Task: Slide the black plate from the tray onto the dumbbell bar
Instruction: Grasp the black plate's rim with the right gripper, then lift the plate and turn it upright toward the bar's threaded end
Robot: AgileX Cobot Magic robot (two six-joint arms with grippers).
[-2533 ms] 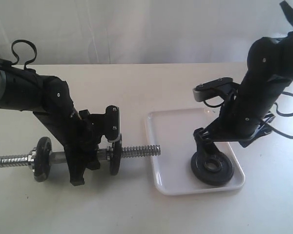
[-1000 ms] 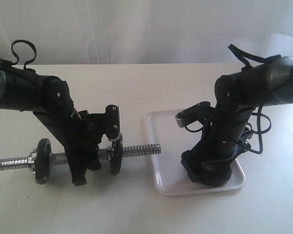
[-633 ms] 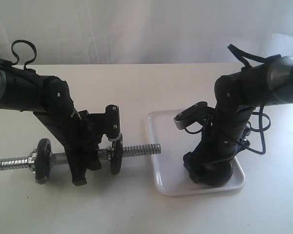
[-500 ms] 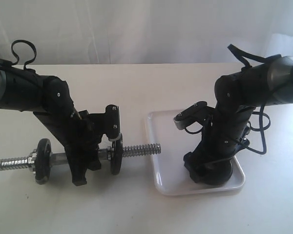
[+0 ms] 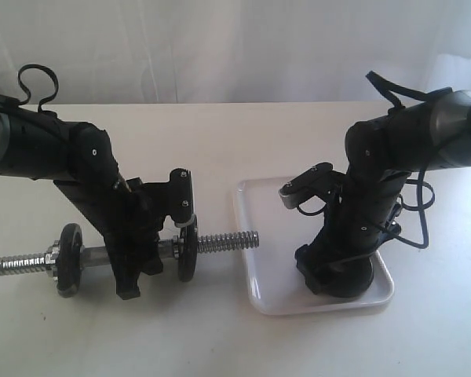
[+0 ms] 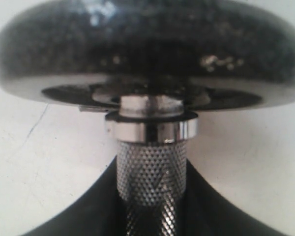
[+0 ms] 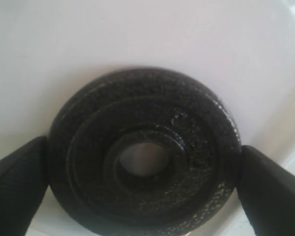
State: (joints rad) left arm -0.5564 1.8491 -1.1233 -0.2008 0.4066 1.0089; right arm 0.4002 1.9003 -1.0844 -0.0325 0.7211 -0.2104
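The black plate (image 7: pixel 88 162) lies flat in the white tray (image 5: pixel 271 236), mostly hidden under my right arm in the exterior view. My right gripper (image 7: pixel 142 194) (image 5: pixel 331 280) points down onto it. Its two fingers (image 7: pixel 17 182) press the plate's rim from opposite sides, so it is shut on the plate. The dumbbell bar (image 5: pixel 224 241) lies level just above the table, its threaded end toward the tray. My left gripper (image 5: pixel 139 276) (image 6: pixel 151 216) is shut on the knurled middle of the bar (image 6: pixel 151 172), between its two black discs (image 5: pixel 69 259) (image 5: pixel 187 253).
The tray's near right corner (image 5: pixel 381 294) sits close to the plate. The bar's threaded tip reaches over the tray's left rim. A white curtain hangs behind the table.
Since 2.5 s ago my right arm has come down on the plate. Its fingers now sit around the rim. In the last second almost nothing has moved; the left arm is still.
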